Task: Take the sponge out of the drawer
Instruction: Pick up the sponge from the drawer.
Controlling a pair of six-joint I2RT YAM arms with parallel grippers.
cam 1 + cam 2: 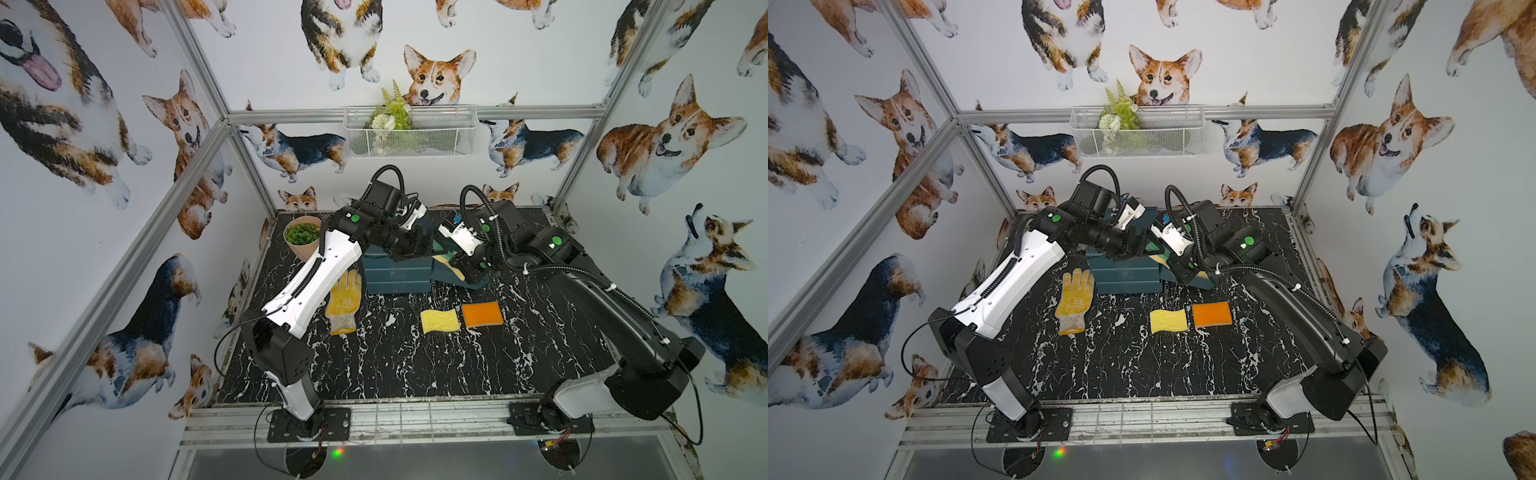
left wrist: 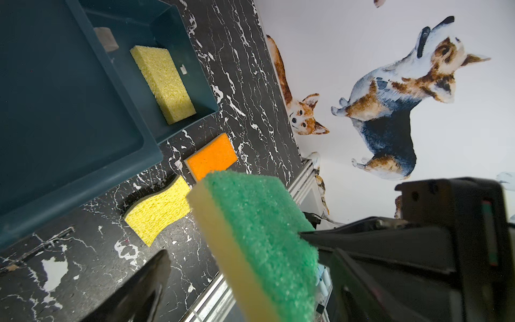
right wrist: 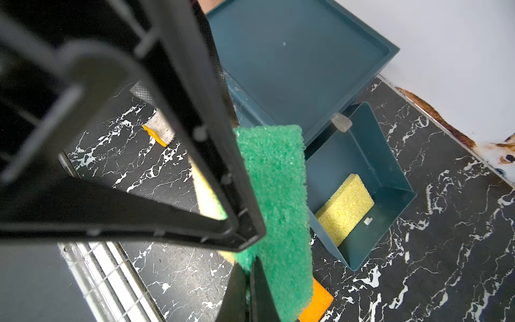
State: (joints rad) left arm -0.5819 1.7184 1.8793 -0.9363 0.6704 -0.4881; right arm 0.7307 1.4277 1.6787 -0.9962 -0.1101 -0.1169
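Drawer [image 2: 192, 55] stands pulled out of the chest [image 2: 55, 97], with one yellow sponge [image 2: 163, 83] lying flat inside. Green sponge [image 2: 259, 223] is up in the air above the drawer. The right gripper [image 3: 250, 278] is pinched tight on one end, and the left gripper [image 2: 234, 245] is spread wide around it, one finger [image 2: 145, 284] standing off its yellow side. In front of the drawer on the table are a wavy sponge [image 2: 156, 214] and an orange sponge [image 2: 211, 156]; behind it, the wall basket [image 1: 449, 133] holds a fern [image 1: 392, 112].

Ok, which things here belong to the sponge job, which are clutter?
Job: open teal plastic drawer, pale yellow block sponge inside it, green-topped scouring sponge in right hand.
Lying about: wavy yellow sponge, orange rectangular sponge, yellow work glove, potted plant.
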